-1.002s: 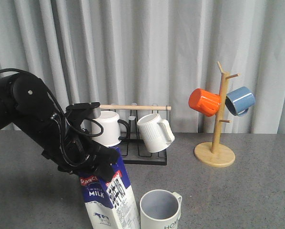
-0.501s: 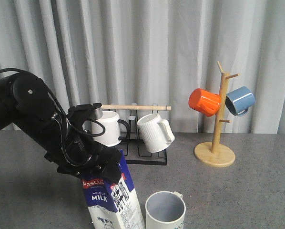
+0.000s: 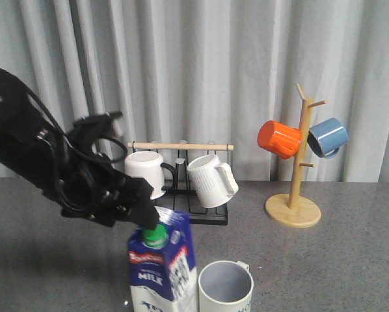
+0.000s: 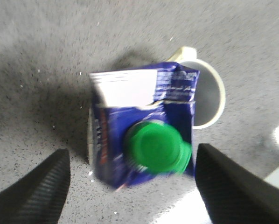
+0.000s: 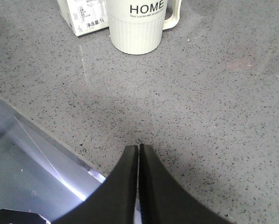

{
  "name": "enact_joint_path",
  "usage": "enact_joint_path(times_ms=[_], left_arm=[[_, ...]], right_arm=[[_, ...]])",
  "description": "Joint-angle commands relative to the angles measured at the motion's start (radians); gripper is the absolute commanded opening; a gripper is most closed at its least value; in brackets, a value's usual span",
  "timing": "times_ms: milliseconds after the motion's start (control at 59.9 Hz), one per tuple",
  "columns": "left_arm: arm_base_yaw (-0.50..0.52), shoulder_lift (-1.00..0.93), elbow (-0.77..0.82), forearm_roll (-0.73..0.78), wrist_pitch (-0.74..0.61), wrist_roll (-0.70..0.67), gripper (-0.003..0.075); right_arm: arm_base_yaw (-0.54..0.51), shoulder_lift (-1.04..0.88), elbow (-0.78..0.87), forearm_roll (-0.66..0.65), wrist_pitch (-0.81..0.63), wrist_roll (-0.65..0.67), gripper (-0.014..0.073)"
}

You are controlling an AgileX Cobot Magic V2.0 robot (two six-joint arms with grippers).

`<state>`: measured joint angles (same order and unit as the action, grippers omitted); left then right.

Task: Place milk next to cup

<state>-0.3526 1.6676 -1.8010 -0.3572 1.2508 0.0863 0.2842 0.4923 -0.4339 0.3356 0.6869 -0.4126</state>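
The milk (image 3: 161, 266) stands upright on the counter (image 3: 324, 260), just beside the cup (image 3: 226, 288). The left end effector (image 4: 130, 186) is spread wide above the carton, touching nothing. The right end effector (image 5: 138, 154) is pressed together, empty.

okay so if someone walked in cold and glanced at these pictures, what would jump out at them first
The blue milk carton with its bright green cap stands at the front of the table, close beside the cream HOME cup. The black left gripper hangs open just above the carton. Farther back on the right, an orange mug and a blue mug hang on a wooden tree.
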Motion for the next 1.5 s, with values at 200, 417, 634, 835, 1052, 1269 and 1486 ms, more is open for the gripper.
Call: enact_joint_path(times_ms=[200,417,634,835,1052,1269,1486], left_arm=[[-0.007,-0.253,-0.031,-0.012,-0.003,0.02,0.0344],[-0.007,-0.403,0.02,0.131,-0.02,0.037,-0.0009],[-0.007,-0.609,0.327,0.183,-0.19,0.037,-0.0008],[-0.007,-0.835,0.64,0.183,-0.433,0.036,-0.0008],[-0.007,-1.039,0.831,0.175,-0.509,-0.008,-0.0008],[-0.007,-1.137,0.868,0.175,-0.437,-0.008,-0.0008],[-0.007,-1.172,0.868,0.186,-0.42,0.005,-0.0008]], right_arm=[[-0.002,0.0,-0.027,0.003,-0.192,0.062,-0.0005],[-0.004,0.016,-0.027,-0.095,-0.322,0.194,-0.0005],[-0.004,0.05,-0.027,-0.15,-0.324,0.224,-0.0005],[-0.004,0.05,-0.027,-0.149,-0.317,0.224,-0.0005],[-0.004,0.05,-0.027,-0.149,-0.317,0.224,-0.0005],[-0.004,0.05,-0.027,-0.149,-0.317,0.224,-0.0005],[-0.004,0.05,-0.027,-0.149,-0.317,0.224,-0.0005]])
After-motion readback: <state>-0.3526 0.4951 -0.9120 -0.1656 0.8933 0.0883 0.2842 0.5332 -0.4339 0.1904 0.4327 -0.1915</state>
